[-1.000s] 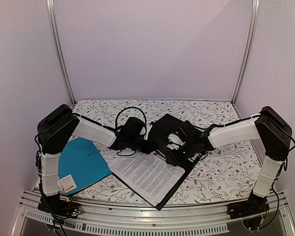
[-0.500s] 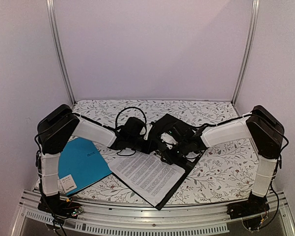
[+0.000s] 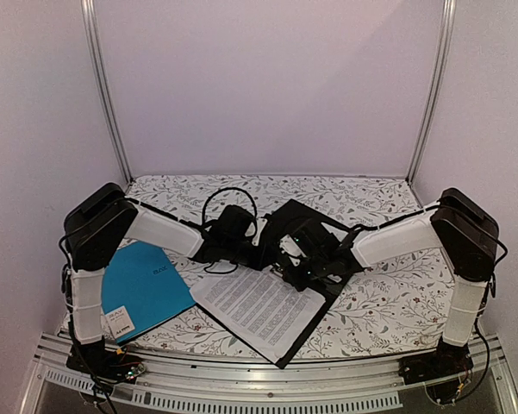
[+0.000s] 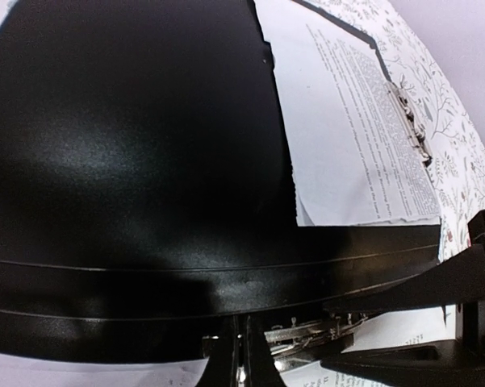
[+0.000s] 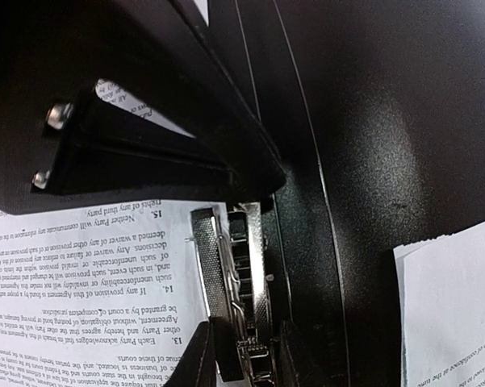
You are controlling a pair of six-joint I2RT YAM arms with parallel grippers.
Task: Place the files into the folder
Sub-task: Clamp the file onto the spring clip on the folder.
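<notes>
The black folder (image 3: 284, 226) lies open mid-table with its far cover tilted up. The files (image 3: 259, 306), white printed sheets, lie on its near half. My left gripper (image 3: 241, 252) sits at the folder's left side. In the left wrist view its fingertips (image 4: 240, 355) are pressed together under the edge of the black cover (image 4: 129, 145). My right gripper (image 3: 295, 259) is over the spine. In the right wrist view (image 5: 242, 359) its fingers closely straddle the silver clip (image 5: 230, 274), beside the printed sheets (image 5: 105, 290). The clip also shows in the left wrist view (image 4: 315, 332).
A teal-blue folder (image 3: 142, 289) lies at the near left under my left arm. A black cable loops above the left gripper (image 3: 228, 203). Floral cloth (image 3: 388, 297) covers the table. Another white sheet edge (image 5: 452, 306) lies on the black cover.
My right gripper has moved left along the folder toward the spine and clip. The left arm, the raised cover and the sheets have stayed put.
</notes>
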